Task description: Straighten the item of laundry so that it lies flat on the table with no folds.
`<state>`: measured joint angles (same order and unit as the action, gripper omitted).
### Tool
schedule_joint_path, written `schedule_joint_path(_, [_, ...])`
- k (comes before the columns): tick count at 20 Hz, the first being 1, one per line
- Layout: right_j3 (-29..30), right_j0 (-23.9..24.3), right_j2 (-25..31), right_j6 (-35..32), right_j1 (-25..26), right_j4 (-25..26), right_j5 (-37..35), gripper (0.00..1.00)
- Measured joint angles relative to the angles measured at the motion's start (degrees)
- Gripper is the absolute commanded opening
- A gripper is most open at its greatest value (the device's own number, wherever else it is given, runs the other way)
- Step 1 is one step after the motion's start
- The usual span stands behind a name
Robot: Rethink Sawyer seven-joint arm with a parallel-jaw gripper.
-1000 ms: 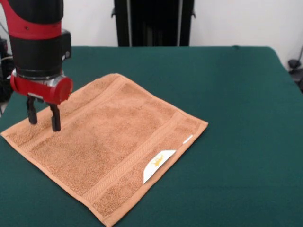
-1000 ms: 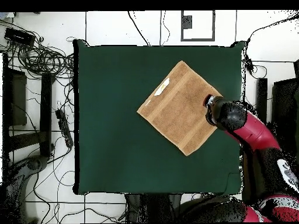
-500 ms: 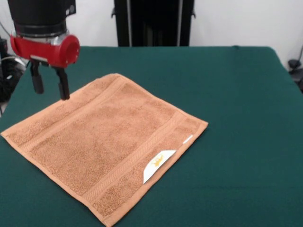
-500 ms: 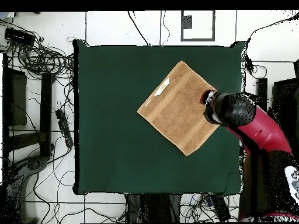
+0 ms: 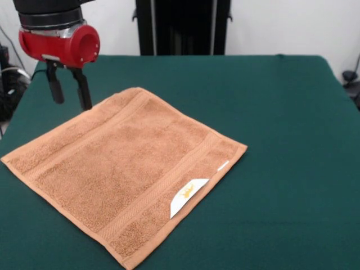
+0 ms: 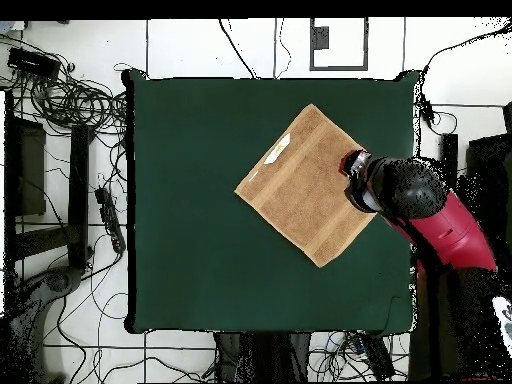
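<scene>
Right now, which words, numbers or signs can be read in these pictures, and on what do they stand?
No text can be read.
Label on the towel: a yellow mark, too small to read.
Second small white tag at the towel's edge: blank or unreadable.

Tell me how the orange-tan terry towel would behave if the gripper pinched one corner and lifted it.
The orange-tan terry towel lies limp and flat on the dark green cloth table, so it would probably droop and fold. Its looped pile suggests the gripper, once closed on it, would hold it without slipping. It looks thin, so likely light.
</scene>
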<state>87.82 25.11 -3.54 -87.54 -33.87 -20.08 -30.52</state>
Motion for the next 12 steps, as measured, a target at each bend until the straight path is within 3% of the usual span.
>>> schedule_joint_path(12, [4.1,-0.6,0.0,-0.2,0.3,-6.1,0.4,1.00])
